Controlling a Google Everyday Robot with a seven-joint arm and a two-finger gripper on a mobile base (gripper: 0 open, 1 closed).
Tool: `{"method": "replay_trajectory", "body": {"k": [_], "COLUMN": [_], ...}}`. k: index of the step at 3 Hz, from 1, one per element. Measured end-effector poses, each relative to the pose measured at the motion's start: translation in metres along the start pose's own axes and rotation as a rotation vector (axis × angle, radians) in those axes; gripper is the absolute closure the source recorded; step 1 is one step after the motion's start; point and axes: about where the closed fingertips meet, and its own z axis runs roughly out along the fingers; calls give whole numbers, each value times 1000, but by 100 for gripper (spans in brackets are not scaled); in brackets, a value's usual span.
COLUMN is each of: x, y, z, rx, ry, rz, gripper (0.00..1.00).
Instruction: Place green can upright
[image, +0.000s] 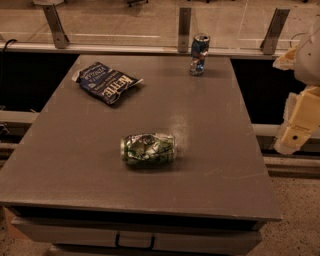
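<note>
The green can (148, 149) lies on its side near the middle of the grey table (75, 165), its long axis running left to right. It looks dented, with white and silver markings. My gripper (299, 125) is at the right edge of the view, beyond the table's right side and well apart from the can. It holds nothing that I can see.
A slim blue can (199, 54) stands upright at the table's far edge, right of centre. A dark blue chip bag (106, 81) lies flat at the far left. A glass railing with metal posts (184, 29) runs behind the table. A drawer handle (135, 242) sits below the front edge.
</note>
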Motion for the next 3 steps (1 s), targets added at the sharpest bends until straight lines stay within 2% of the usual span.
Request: {"method": "replay_trajectory", "body": {"k": [1,2,3], "x": [-1,-35,-87], "y": [0,1,13], "z": [0,20,50], "rx": [3,-29,-76], "ry": [-1,-23,-46], "rz": [-2,-62,-156], "gripper": [0,0,0]}}
